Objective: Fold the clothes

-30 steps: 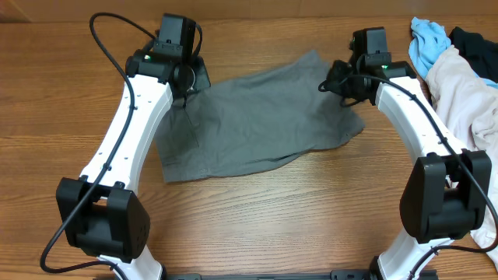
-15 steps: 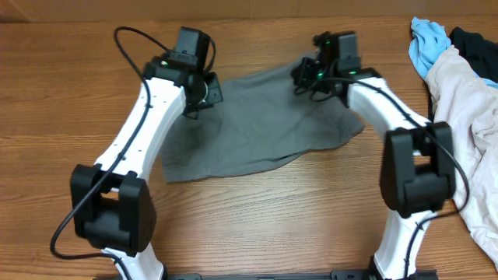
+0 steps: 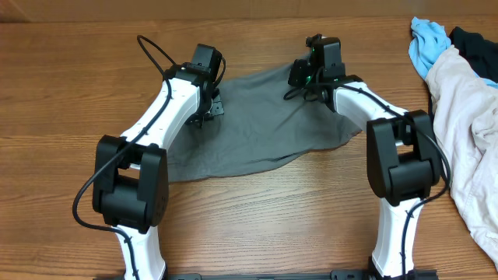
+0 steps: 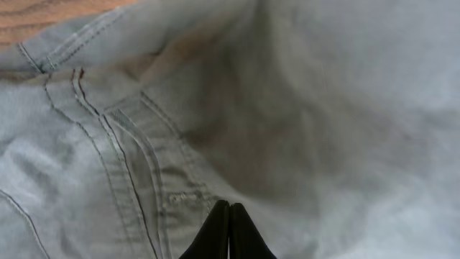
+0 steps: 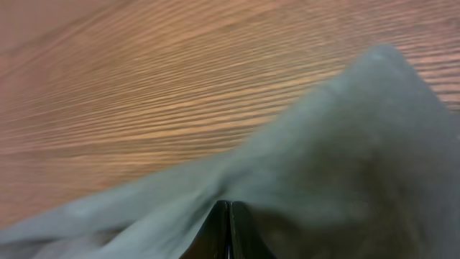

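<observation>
The clothes, a pair of gray shorts [image 3: 261, 124], lie spread on the wooden table between the two arms. My left gripper [image 3: 208, 107] is shut above the far left part of the shorts. In the left wrist view its closed tips [image 4: 229, 205] hover above stitched gray fabric [image 4: 144, 165]. At the far right edge of the shorts, my right gripper [image 3: 298, 76] is also shut. Its tips [image 5: 229, 203] hover above the gray cloth [image 5: 359, 144], with bare table behind.
A whitish-pink garment [image 3: 467, 117] is heaped at the right edge of the table. A small light-blue cloth [image 3: 428, 43] and a dark garment [image 3: 476, 43] lie at the far right corner. The arm bases stand at the near edge.
Both grippers have swung inward toward each other along the far edge, leaving the shorts where they lay. The far edge of the cloth is unchanged.
</observation>
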### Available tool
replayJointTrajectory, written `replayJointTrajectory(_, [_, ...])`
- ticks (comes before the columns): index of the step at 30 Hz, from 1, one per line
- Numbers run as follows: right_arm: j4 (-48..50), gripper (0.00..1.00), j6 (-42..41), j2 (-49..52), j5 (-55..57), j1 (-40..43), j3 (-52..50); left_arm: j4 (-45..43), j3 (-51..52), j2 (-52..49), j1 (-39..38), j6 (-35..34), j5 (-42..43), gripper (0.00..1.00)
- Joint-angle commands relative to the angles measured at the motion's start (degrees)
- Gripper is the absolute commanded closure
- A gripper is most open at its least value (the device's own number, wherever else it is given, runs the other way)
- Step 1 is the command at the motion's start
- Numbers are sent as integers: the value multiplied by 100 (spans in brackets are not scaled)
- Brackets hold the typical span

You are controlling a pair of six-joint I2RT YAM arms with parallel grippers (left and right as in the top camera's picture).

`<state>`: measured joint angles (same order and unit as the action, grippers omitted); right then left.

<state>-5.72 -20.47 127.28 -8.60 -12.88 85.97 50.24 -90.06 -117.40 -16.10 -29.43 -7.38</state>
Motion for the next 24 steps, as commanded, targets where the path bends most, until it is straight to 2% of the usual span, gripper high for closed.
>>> replayJointTrajectory(1, [210, 96, 57, 413, 219, 11, 61, -81, 33, -142, 33, -61, -345, 96])
replayJointTrajectory(7, [387, 96, 2, 592, 579, 11, 61, -332, 33, -221, 42, -66, -782, 93])
replayJointTrajectory(13, [413, 96, -225, 592, 942, 22, 63, -535, 31, -205, 129, -61, -1635, 94])
replayJointTrajectory(18, [466, 96, -225, 592, 938, 20, 63, -599, 33, -223, 363, -413, -1655, 95])
replayJointTrajectory(24, [459, 96, -221, 592, 835, 22, 66, -708, 35, -422, 603, -494, -1652, 96])
